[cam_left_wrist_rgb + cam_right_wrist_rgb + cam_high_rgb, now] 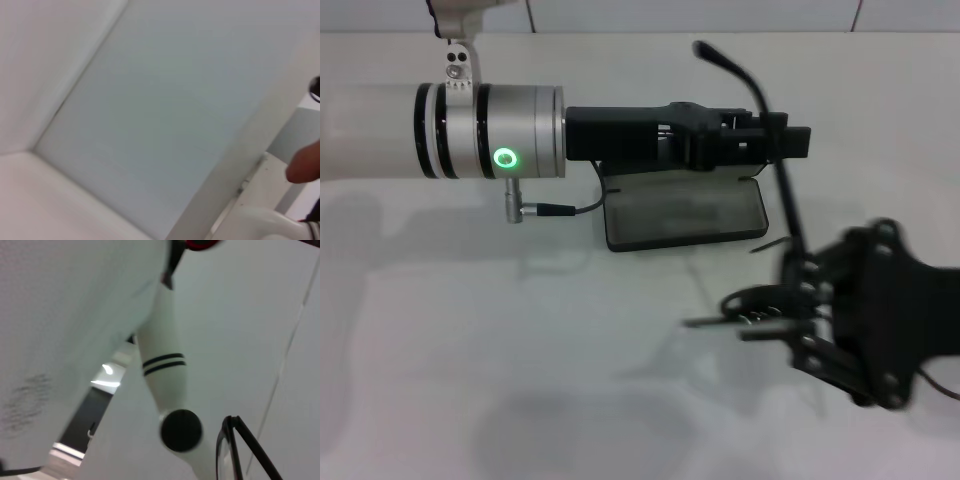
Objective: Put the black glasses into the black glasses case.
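Note:
The black glasses case (685,215) lies open on the white table, its grey lining facing up. My left gripper (798,142) reaches in from the left and hovers right over the case's far edge; whether it touches the case is hidden. My right gripper (765,318) is at the lower right, in front of the case, and is shut on the black glasses (788,205). One slim temple arm sticks up and away past the left gripper. The glasses' frame also shows in the right wrist view (235,450).
The white table (520,380) runs to a white tiled wall at the back. A grey cable (565,210) hangs from the left wrist beside the case. The left wrist view shows mostly white wall and ceiling panels (150,125).

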Available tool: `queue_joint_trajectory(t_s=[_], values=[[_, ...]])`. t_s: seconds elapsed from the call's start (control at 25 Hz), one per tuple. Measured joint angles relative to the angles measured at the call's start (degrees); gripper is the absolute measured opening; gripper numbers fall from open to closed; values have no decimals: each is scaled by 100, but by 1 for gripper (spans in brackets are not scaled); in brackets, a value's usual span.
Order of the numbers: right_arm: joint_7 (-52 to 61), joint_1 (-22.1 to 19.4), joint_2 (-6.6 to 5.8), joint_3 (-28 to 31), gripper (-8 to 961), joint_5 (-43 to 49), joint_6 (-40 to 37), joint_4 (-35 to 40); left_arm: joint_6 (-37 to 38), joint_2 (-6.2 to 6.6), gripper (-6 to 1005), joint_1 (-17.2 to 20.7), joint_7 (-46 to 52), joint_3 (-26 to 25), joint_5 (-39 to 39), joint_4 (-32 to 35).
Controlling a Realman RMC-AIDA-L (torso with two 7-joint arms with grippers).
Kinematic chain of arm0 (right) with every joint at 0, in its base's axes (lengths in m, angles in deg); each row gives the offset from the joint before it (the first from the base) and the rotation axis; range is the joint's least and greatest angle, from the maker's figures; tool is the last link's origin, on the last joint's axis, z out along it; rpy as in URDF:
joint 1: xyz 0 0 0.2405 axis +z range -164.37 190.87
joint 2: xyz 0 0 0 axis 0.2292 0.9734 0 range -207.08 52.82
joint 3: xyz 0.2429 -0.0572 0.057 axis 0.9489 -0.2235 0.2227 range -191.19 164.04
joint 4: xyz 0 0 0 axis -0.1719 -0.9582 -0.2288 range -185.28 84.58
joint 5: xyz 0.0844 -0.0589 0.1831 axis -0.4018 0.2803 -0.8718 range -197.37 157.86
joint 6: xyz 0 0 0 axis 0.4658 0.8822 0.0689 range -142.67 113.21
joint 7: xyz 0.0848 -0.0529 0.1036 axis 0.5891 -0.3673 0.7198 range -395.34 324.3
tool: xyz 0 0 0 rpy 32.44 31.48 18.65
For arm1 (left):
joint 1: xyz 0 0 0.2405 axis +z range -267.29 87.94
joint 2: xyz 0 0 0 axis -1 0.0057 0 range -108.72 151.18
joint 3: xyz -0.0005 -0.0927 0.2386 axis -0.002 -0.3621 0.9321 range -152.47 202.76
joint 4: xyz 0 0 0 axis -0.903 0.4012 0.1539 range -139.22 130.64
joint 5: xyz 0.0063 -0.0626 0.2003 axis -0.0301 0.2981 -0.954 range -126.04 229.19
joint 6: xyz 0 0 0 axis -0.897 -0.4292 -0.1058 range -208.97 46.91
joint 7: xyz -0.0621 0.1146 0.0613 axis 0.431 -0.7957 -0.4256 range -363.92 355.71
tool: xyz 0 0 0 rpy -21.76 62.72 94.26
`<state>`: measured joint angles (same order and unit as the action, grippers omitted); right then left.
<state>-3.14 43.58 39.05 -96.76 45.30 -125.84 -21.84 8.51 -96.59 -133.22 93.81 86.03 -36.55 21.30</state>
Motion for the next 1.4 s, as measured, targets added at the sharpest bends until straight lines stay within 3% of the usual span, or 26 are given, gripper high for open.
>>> queue_joint_trajectory(t_s=[0.16,0.36,0.52,0.76,1.4], values=[[672,591,0,-306,122,-278,324,-751,168,-56,556,107,-578,-13,244,7],[1297,608,-35,-288,122,-272,656,-853,482,-108,556,535,-1288,-14,808,192],[1541,560,-89,-267,123,-258,776,-855,599,-92,556,648,-1600,-12,1000,225],[1664,581,-96,-260,123,-256,1159,-841,739,-67,556,595,-1750,57,886,227],[1708,544,-84,-240,124,-294,1237,-839,740,28,556,333,-1342,70,480,237]])
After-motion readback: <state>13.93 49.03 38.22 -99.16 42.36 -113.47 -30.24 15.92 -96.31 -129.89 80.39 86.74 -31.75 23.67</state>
